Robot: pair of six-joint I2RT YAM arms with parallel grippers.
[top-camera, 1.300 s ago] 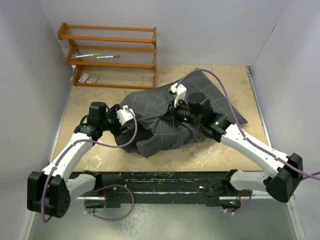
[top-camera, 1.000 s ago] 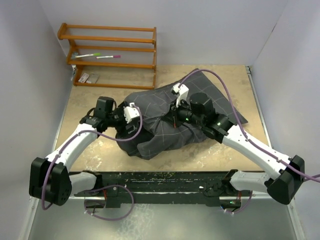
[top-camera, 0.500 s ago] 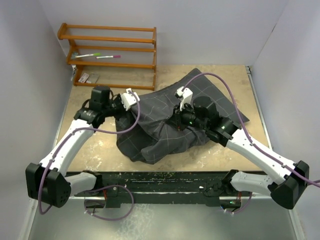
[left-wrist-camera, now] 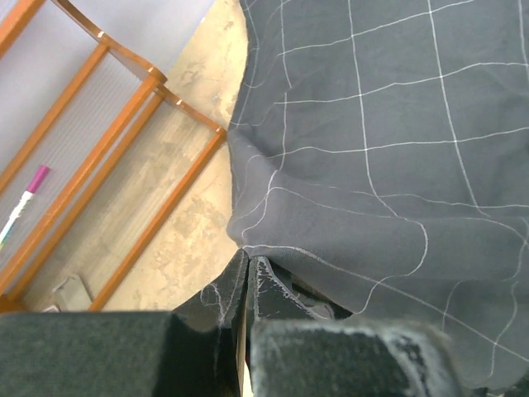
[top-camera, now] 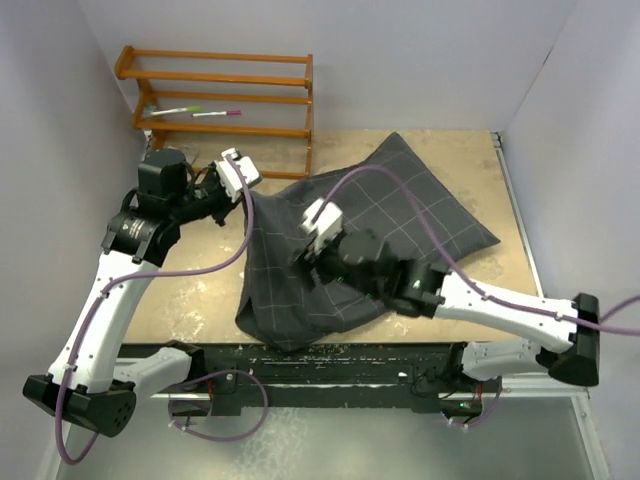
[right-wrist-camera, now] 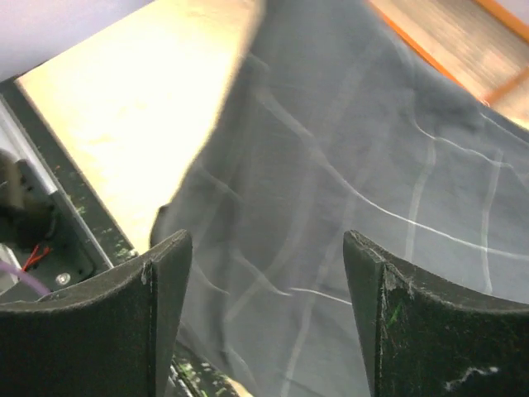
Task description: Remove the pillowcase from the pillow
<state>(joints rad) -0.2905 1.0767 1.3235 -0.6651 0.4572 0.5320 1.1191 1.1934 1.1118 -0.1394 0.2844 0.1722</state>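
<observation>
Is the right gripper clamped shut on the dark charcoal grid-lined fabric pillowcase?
No, the right wrist view shows the right gripper with fingers spread wide apart, the dark grid-lined pillowcase lying beyond them.

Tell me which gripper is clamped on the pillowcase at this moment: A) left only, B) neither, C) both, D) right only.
A: the left gripper is pinched shut on an edge of the pillowcase in its wrist view, while the right gripper hovers over the cloth with its fingers spread wide apart.
</observation>
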